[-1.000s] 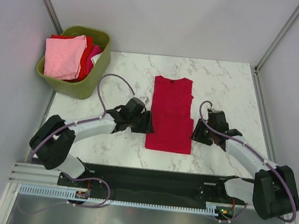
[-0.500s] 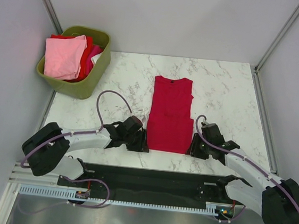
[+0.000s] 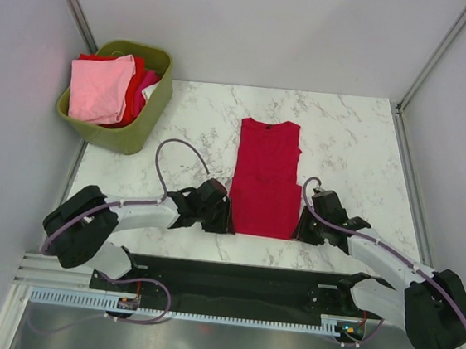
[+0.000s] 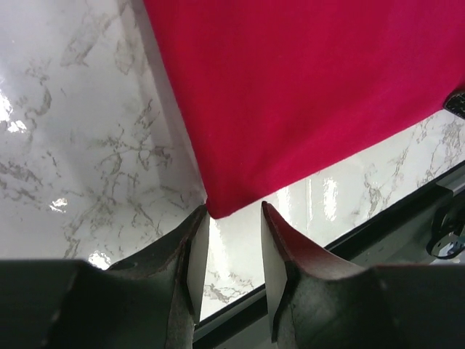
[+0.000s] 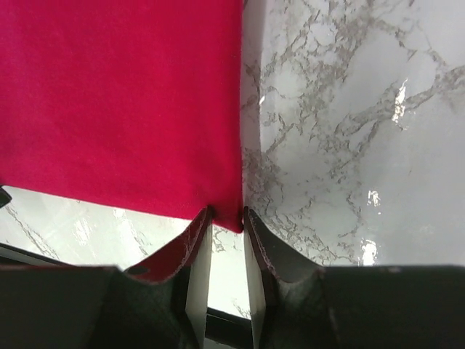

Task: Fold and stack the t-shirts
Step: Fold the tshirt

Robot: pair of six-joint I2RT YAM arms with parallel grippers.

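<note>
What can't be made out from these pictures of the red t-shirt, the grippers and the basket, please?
- Top view: the wrists hide both grippers' fingertips at the crimson t-shirt's hem corners.
- Wrist views: how far each corner reaches between the open jaws of the left gripper and right gripper is unclear.
- Basket, top view: the pink t-shirt covers the pile, so the count is hidden.

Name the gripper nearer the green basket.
Left. The left gripper is at the red t-shirt's near-left corner, on the basket's side; the right gripper at its near-right corner, farther away.
</note>
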